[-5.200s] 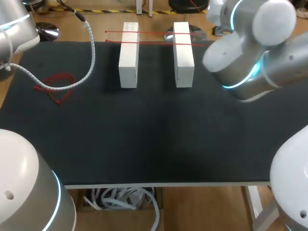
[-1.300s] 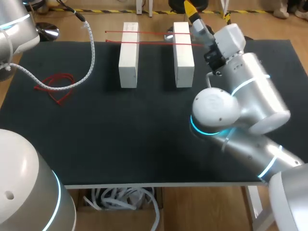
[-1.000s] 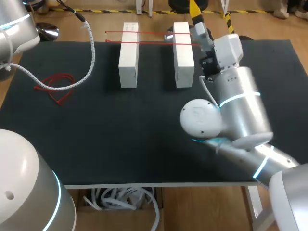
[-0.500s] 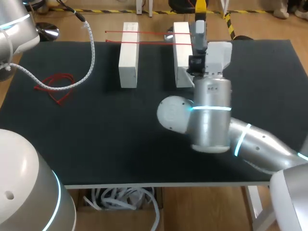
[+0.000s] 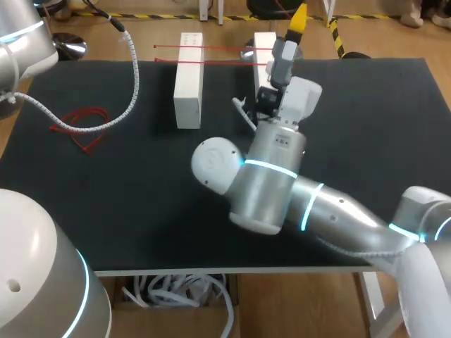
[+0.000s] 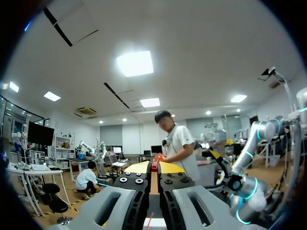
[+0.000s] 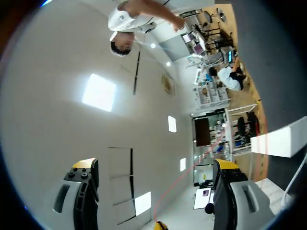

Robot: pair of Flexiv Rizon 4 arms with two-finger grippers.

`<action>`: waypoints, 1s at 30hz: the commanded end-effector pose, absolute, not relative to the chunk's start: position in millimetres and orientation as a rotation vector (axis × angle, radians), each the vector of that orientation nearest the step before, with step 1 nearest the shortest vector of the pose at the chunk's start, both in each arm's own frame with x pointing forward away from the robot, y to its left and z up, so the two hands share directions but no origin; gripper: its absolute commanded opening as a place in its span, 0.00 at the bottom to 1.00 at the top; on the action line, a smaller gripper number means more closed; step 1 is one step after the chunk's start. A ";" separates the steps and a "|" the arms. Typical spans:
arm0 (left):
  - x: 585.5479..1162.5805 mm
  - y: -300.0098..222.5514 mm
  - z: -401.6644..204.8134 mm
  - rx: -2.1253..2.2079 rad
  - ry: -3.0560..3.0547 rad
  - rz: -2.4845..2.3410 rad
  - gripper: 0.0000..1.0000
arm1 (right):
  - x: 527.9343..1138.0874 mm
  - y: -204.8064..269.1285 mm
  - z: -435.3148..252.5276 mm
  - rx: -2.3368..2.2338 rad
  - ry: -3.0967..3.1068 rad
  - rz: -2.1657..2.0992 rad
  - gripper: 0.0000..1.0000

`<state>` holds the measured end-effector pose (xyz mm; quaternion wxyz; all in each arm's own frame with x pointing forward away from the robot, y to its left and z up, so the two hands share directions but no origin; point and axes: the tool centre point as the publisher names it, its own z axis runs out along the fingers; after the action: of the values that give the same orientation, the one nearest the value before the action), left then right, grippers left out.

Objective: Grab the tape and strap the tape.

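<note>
Approach looks to be the step in hand: nothing is gripped yet on the right side, and the grab is still to be made. Over the black table (image 5: 106, 197) the right arm (image 5: 268, 176) comes in from the near right corner and lies across the middle. Its forearm slants up and away toward the far edge, and its wrist is over the right white block (image 5: 264, 41). The left arm (image 5: 21, 35) stands at the far left corner, well apart from all this.

The left white block (image 5: 188, 81) and the right one stand side by side at the far middle. Two strands of red tape (image 5: 211, 48) are stretched across their far ends. A loose red coil (image 5: 83, 125), by the look more of the same stuff, lies on the left of the table.

The right gripper (image 7: 156, 165) is spread wide, and in its wrist view one thin red strand (image 7: 184, 179) runs through the gap between its fingers, touching neither. My reading is that the next move calls for settling the fingers either side of that strand and closing on it without pulling it from the left gripper.

The left gripper (image 6: 151, 167) points out across the room with its fingers pressed close. A sliver of red shows at the tips, where it holds that strand of tape.
</note>
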<state>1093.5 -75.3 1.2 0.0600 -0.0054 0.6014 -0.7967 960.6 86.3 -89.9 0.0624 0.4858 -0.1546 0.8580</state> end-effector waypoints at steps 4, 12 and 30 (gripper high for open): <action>1094.4 -75.0 0.6 -0.012 1.821 -2.413 0.00 | 973.4 82.6 -103.7 1.527 -0.883 2.236 1.00; 1094.4 -75.0 0.6 -0.012 1.821 -2.413 0.00 | 994.1 84.0 -94.5 1.681 -0.135 2.422 1.00; 1094.4 -75.0 0.6 -0.012 1.821 -2.413 0.00 | 991.3 86.4 -96.8 1.726 -0.142 2.415 1.00</action>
<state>1093.5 -75.3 1.2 0.0600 -0.0054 0.6014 -0.7967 996.2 91.7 -97.3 0.1241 0.5598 -0.0899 0.8143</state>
